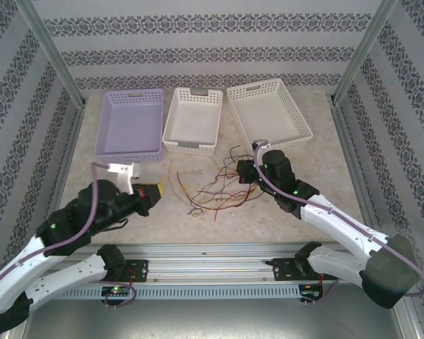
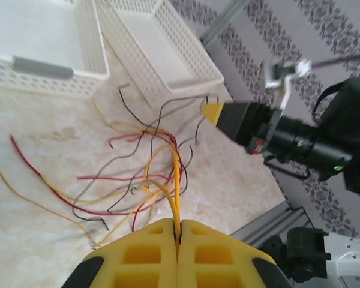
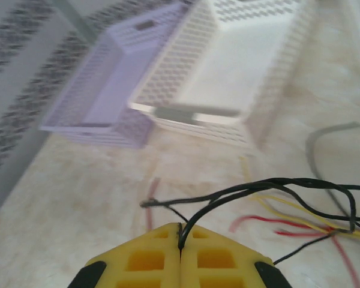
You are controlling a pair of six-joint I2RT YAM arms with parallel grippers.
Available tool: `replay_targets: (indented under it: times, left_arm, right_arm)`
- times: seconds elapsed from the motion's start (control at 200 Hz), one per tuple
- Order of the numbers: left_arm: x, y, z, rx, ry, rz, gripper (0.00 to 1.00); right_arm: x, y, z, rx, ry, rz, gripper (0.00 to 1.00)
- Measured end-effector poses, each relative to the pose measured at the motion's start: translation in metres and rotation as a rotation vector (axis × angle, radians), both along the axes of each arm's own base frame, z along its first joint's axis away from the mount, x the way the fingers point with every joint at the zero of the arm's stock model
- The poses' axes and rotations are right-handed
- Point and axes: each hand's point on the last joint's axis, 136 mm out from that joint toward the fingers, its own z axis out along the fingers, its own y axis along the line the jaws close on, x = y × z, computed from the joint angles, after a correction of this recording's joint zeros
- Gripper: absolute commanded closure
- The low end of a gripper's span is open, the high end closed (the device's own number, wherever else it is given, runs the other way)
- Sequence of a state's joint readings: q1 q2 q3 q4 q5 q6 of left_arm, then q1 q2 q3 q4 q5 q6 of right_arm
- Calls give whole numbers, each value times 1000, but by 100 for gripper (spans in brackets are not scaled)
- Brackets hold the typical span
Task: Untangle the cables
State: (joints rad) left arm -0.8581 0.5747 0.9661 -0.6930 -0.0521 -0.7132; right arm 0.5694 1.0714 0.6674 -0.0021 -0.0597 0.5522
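Cables pinched by both claws

Cables (image 1: 212, 189) lie in a loose red, yellow and black tangle on the desk (image 1: 318, 169), between the two arms; the left claw (image 2: 178, 231) is pressed together on a yellow cable (image 2: 176, 198) that rises from the heap; the right claw (image 3: 180, 237) is pressed together on a black cable (image 3: 270, 182); beyond the tangle, a purple basket (image 1: 131, 123), a white basket (image 1: 193, 113) and a second white basket (image 1: 268, 113) stand in a row along the far edge.
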Motion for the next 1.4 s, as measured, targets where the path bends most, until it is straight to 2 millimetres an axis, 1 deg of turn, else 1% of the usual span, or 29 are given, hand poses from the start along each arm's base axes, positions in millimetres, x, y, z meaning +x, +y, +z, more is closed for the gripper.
replay_targets:
  times: [0.08,0.15,0.22,0.28,0.375,0.475,0.535,0.585,0.684,0.844,0.934,1.034,1.204,1.314,1.399]
  left_arm:
    - [-7,21,22,-9,-48,40,100]
    - [-12,38,41,-14,-90,77,100]
    - [-18,57,61,-9,-131,119,100]
    - [-22,73,77,-6,-165,153,100]
    - [-31,96,104,-12,-222,200,100]
    - [-39,115,129,-20,-277,234,100]
    - [-40,121,143,-15,-300,248,100]
    - [-39,121,154,-7,-315,250,100]
    - [-33,118,174,22,-342,258,100]
    - [-23,113,212,54,-402,269,100]
    - [-21,112,237,61,-450,278,100]
    - [-16,114,263,83,-510,307,100]
    - [-4,117,301,147,-629,378,100]
    - [4,118,324,194,-714,434,100]
    - [11,116,338,240,-771,469,100]
  right_arm:
    - [2,-18,-19,-23,55,-50,100]
    - [2,-31,-28,-34,91,-86,100]
    - [1,-44,-29,-40,103,-122,100]
    - [1,-59,-24,-33,93,-163,100]
    - [3,-89,-18,-16,79,-259,100]
    - [2,-116,-26,-4,93,-346,100]
    - [-2,-124,-36,-12,124,-372,100]
    - [-5,-128,-44,-20,148,-384,100]
    - [-9,-139,-54,-33,186,-420,100]
    - [-15,-163,-70,-37,226,-500,100]
    - [-17,-166,-72,-32,233,-507,100]
    - [-18,-162,-69,-15,225,-485,100]
    - [-18,-153,-60,18,203,-445,100]
    - [-21,-142,-53,28,183,-400,100]
    - [-24,-131,-45,27,169,-357,100]
